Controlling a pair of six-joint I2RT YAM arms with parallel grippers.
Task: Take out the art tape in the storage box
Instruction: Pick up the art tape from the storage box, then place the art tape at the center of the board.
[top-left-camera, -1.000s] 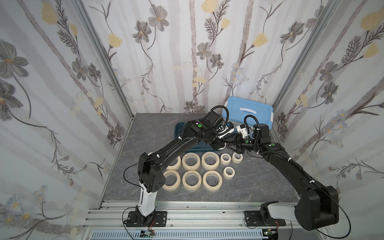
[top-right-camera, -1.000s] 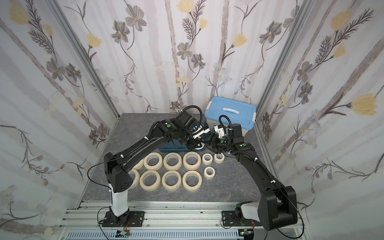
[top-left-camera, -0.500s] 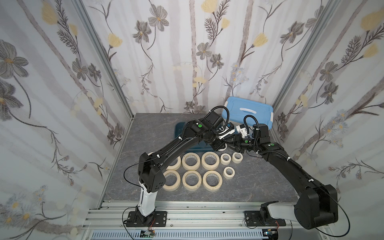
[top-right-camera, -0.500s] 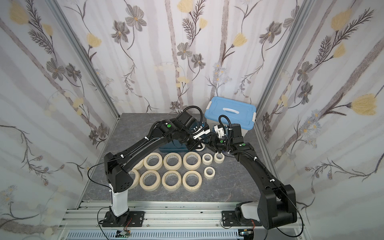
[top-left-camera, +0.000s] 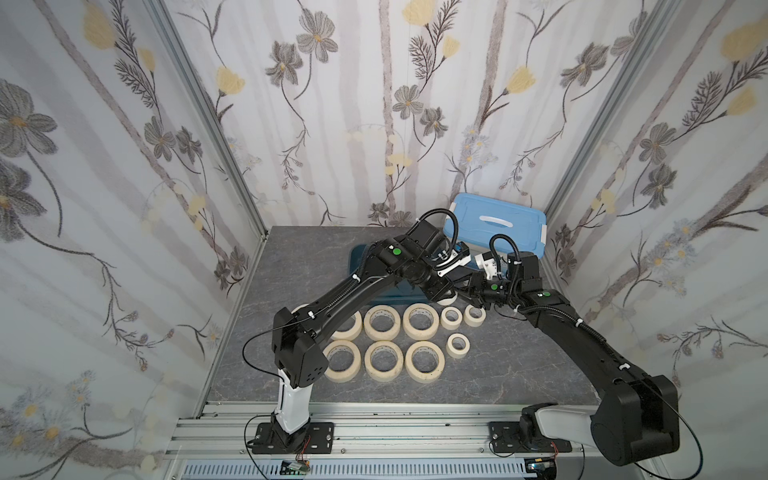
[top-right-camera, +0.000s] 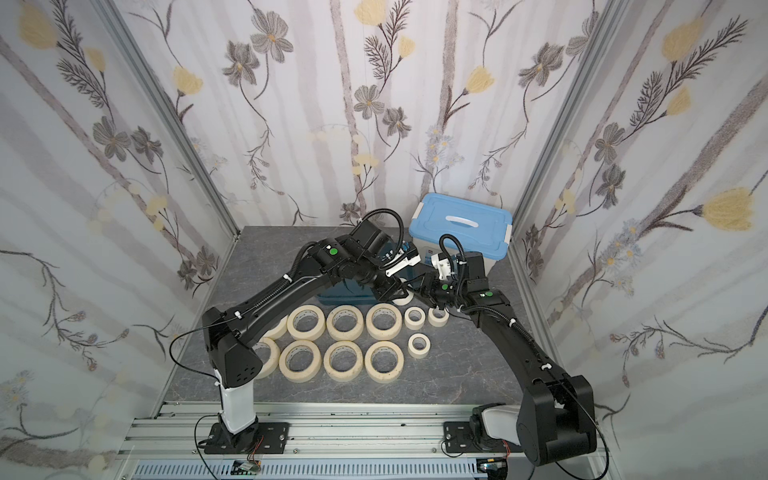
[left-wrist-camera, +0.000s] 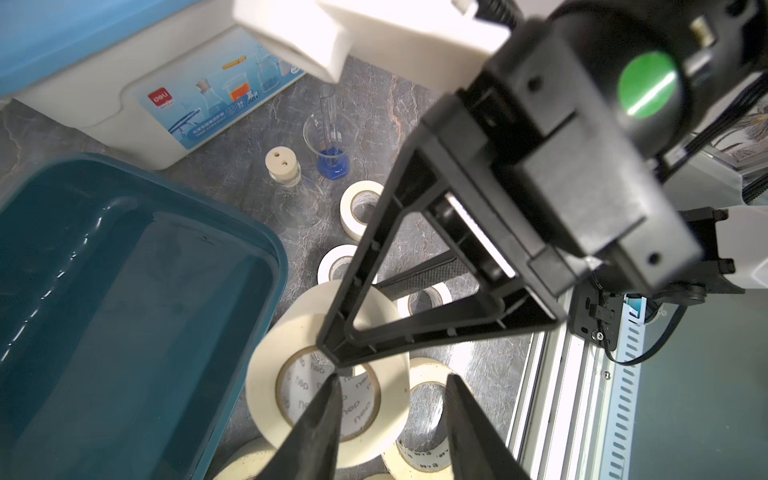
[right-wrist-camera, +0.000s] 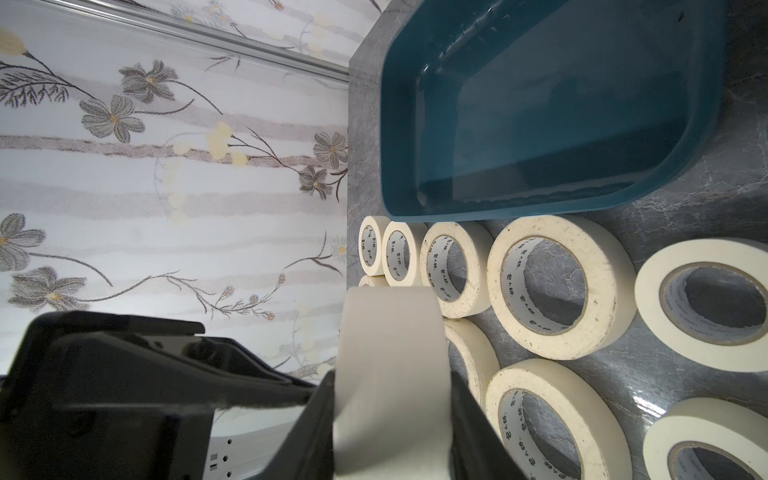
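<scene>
The right gripper (right-wrist-camera: 390, 419) was clamped across the width of one cream roll of art tape (right-wrist-camera: 392, 353), a finger pressed to each flat face, the roll standing on edge between them. The left gripper (left-wrist-camera: 392, 415) stood partly parted just beside it, one finger (left-wrist-camera: 320, 419) in front of the roll's printed core and the other clear of its outer rim, so it gripped nothing. In both top views the two grippers met above the table (top-left-camera: 299, 266), near the right end of the storage box (top-left-camera: 357, 253); that dark teal tray lay bare inside in the wrist views (right-wrist-camera: 561, 104); the other rolls lay flat on the table (top-right-camera: 257, 257) in two rows in front of the box, large ones (top-left-camera: 421, 320) to the left and small ones (top-left-camera: 458, 345) to the right. Behind stood a white tub with a light-blue lid (top-right-camera: 461, 226); beside it, in the left wrist view, a small glass beaker (left-wrist-camera: 330, 143) and a stoppered flask (left-wrist-camera: 286, 174).
</scene>
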